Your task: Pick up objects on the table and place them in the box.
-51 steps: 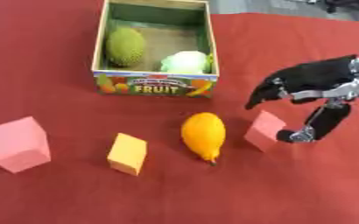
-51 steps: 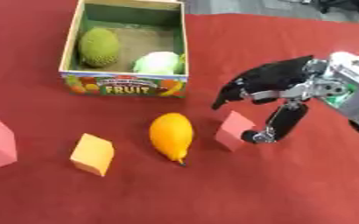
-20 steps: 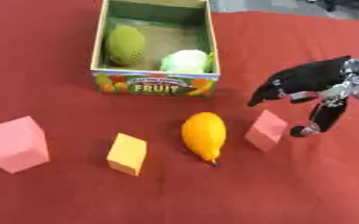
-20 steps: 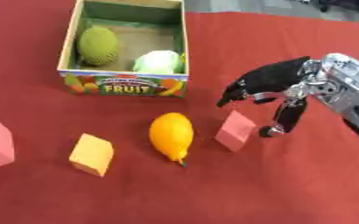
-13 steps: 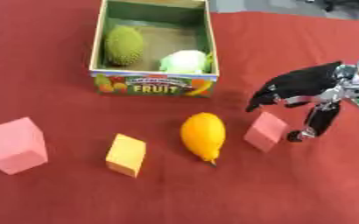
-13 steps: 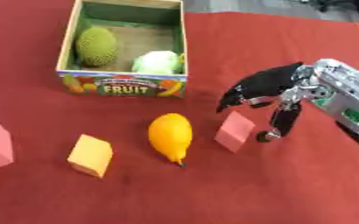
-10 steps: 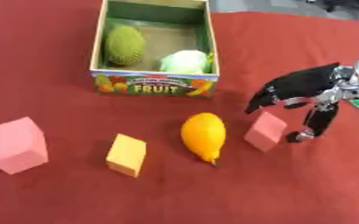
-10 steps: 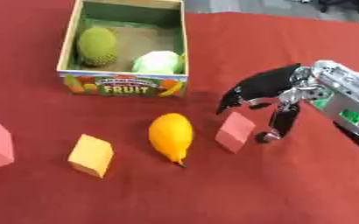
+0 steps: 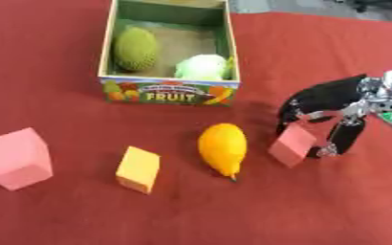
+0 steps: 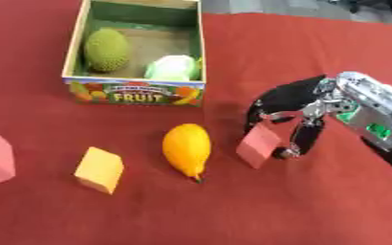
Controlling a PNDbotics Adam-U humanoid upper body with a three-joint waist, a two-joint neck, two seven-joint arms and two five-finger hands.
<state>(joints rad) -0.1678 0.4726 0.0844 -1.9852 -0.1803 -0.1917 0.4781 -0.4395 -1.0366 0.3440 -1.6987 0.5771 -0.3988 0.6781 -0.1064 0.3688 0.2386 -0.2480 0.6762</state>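
the right hand (image 9: 329, 112) reaches in from the right and arches over the small pink block (image 9: 292, 145), fingers (image 9: 304, 103) curled down at its far side and thumb (image 9: 342, 139) at its right edge, touching it as the block rests tilted on the red table (image 9: 333, 206). the yellow fruit (image 9: 223, 148) lies just left of the block, with the orange block (image 9: 138, 169) and the large pink block (image 9: 17, 159) further left. the fruit box (image 9: 171, 91) sits behind them, holding a green spiky fruit (image 9: 136, 48) and a pale green vegetable (image 9: 202, 67).

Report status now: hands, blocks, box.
Right hand pinching small pink block, block on cloth. Left hand not seen. Box holds two green items. Nothing blocks the way to it.
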